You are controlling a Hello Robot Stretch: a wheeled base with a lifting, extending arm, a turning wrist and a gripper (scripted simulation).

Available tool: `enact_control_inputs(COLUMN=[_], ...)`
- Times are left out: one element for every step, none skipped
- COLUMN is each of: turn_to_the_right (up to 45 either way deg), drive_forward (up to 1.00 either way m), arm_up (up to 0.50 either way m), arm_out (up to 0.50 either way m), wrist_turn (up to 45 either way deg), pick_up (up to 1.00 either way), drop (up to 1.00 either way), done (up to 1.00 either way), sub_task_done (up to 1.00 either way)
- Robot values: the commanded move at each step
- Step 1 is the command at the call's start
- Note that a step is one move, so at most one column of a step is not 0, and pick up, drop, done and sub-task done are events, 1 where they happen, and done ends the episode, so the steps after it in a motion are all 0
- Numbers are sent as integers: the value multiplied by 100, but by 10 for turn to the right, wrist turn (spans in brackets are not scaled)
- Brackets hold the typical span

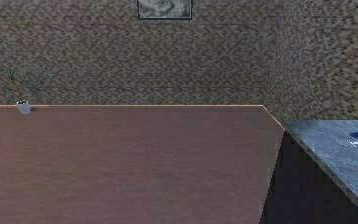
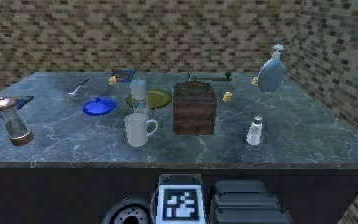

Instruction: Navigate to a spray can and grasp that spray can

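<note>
A pale blue bottle with a white nozzle-like top stands upright near the far right corner of the grey marble counter in the arm side view; the white can behind the white mug may be the spray can. At that view's bottom edge sits a white marker square, and right of it the gripper's dark body, below the counter's front edge. Its far end is not clear, so I cannot tell whether it holds anything.
On the counter stand a white mug, a brown box, a small shaker, a blue plate and a glass grinder. The forward view has a brown floor, a small potted plant and a brick wall.
</note>
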Motion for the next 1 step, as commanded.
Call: enact_control_inputs(turn_to_the_right=[0], drive_forward=[0], arm_up=[0], arm_out=[46], wrist_turn=[0], pick_up=[0], drop=[0], done=[0], sub_task_done=[0])
